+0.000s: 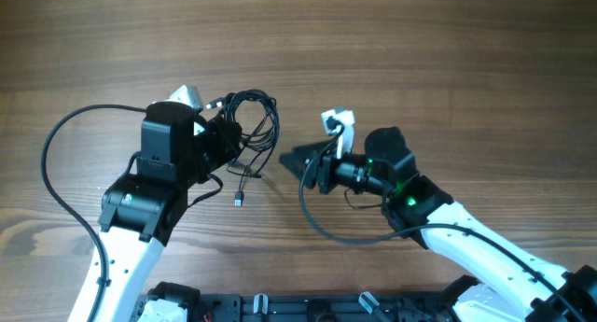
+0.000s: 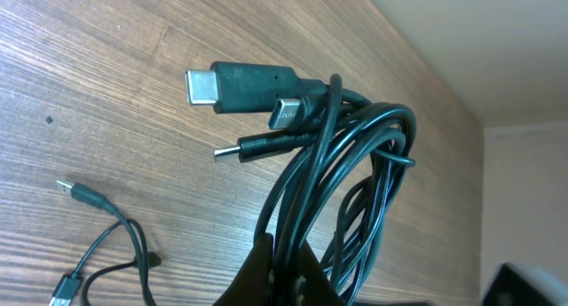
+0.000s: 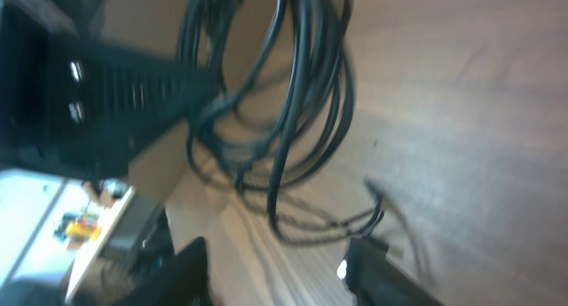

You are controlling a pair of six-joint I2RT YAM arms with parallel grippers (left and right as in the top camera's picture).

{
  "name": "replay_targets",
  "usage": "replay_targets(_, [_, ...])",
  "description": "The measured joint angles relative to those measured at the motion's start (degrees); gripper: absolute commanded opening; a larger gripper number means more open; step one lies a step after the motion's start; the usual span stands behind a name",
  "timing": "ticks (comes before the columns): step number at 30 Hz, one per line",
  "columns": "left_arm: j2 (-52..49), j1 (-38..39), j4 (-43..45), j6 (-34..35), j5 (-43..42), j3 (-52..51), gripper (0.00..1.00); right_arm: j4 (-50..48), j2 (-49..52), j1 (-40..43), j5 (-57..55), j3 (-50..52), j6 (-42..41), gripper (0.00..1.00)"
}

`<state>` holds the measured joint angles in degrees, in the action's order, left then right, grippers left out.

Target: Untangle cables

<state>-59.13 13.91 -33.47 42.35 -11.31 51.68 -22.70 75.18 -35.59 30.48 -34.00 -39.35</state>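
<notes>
- The wooden tabletop filled the overhead view, with both arms reaching in from the near edge.
- The left arm came up on the left side, and the right arm stretched in from the near right, pointing left.
- The cables sat bunched in a loose coil of thin black loops just left of the middle, at the tip of the left arm and lifted off the wood in the left wrist view.
- The left hand was clenched on the cables – the loops ran down into its dark pinch.
- The right hand was released, its two fingers standing apart with nothing between them, just right of the coil and not touching it.
- A loose cord trailed from the bundle onto the tabletop, its small tip lying nearer than the coil.
- Three plug ends – one broad and silver-tipped – poked out of the coil's top.
</notes>
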Motion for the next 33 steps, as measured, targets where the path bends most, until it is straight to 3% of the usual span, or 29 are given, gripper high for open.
replay_targets(4, [0.00,-0.02,0.02,-0.04,0.07,0.00,0.04,-1.38,0.00,3.23,-1.38,0.00,-1.01,0.45])
replay_targets(7, [0.00,-0.02,0.09,-2.93,-1.46,0.00,0.04,-2.58,0.00,7.45,-0.92,0.02,-2.01,0.34])
replay_targets(14, [-0.24,-0.07,0.50,-23.34,-14.69,0.00,0.04,-9.40,0.00,10.21,8.85,0.02,-2.49,0.34])
replay_targets(19, [-1.27,-0.07,0.48,-30.93,-17.31,0.00,0.04,-9.35,0.00,10.32,12.98,0.02,-3.65,0.36])
replay_targets(23, [-3.19,-0.07,0.48,-32.94,-17.09,0.00,0.04,-9.33,0.00,10.54,14.29,0.02,-11.34,0.37])
replay_targets(33, [-4.92,-0.07,1.18,-30.84,-17.07,0.00,0.04,-6.34,0.00,10.58,17.53,0.00,-4.68,0.34])
